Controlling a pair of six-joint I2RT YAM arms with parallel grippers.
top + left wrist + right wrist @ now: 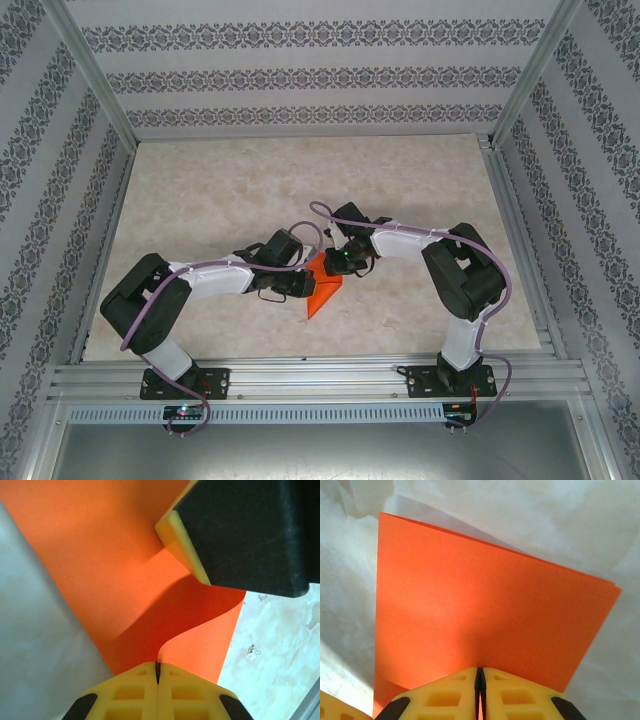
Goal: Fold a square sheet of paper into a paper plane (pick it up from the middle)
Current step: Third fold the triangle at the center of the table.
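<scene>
Looked down on a pale marbled table (200,190), boxed in by patterned walls (300,70) and an aluminium frame (300,375). Found the left arm (200,280) and right arm (450,260), bolted at the near edge, bent inward and meeting just short of the table's middle. Saw between them an orange-red sheet (322,290), folded over, with one corner aimed at the near rail. Saw from the right wrist a flat, doubled panel of it rising from the fingers, two layers parting slightly at the far right corner, marbled top behind. Saw from the left wrist the same sheet bowed in an S-curve, shadow across its lower half. Showed the right gripper (480,672) slightly open around the sheet's lower edge, paper running into the gap. Showed the left gripper (157,672) clamped on the sheet, yellow fingers (125,695) pressed together around the curled edge, with the right gripper's black-backed side close by at upper right. Could not tell whether the sheet touched the table.
</scene>
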